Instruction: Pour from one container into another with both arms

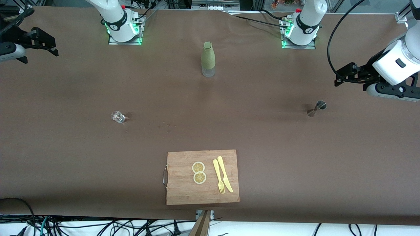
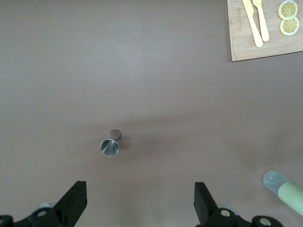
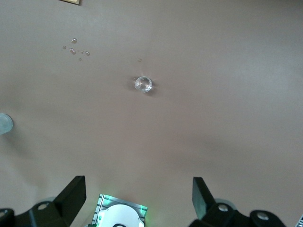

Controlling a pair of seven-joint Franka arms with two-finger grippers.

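Note:
A small clear glass (image 1: 118, 116) stands on the brown table toward the right arm's end; in the right wrist view the glass (image 3: 143, 84) lies well ahead of the fingers. A metal jigger (image 1: 316, 108) stands toward the left arm's end, its open mouth showing in the left wrist view (image 2: 111, 145). My left gripper (image 1: 341, 78) hangs open in the air near the jigger, with nothing in it (image 2: 139, 203). High at the other end of the table, my right gripper (image 1: 47, 44) is also open and bare (image 3: 137, 196).
A green-sleeved bottle (image 1: 208, 59) stands upright between the two bases. A wooden cutting board (image 1: 183, 193) near the front edge carries two lemon slices (image 1: 199, 172), a yellow fork (image 1: 218, 177) and a knife (image 1: 225, 173). Water droplets (image 3: 75, 49) lie near the glass.

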